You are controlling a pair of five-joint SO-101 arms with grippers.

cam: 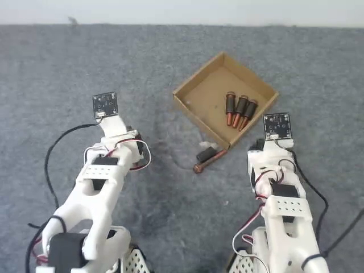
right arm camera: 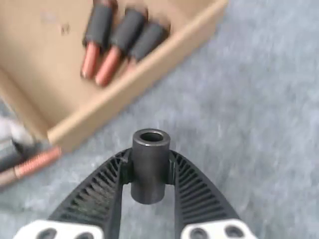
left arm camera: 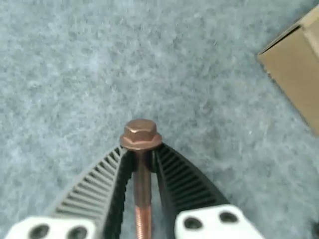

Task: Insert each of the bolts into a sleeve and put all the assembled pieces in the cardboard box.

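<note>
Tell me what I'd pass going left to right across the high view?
left arm → bolt lying on the carpet → three sleeved bolts in the cardboard box → right arm

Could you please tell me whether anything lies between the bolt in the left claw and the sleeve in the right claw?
The left claw grips the bolt, the right claw the sleeve. Roughly between them, a loose bolt and a loose sleeve lie on the carpet at the cardboard box's near corner; joined above the carpet, the held pair would likely clear them.

Bright, even light with only soft, faint shadows.
</note>
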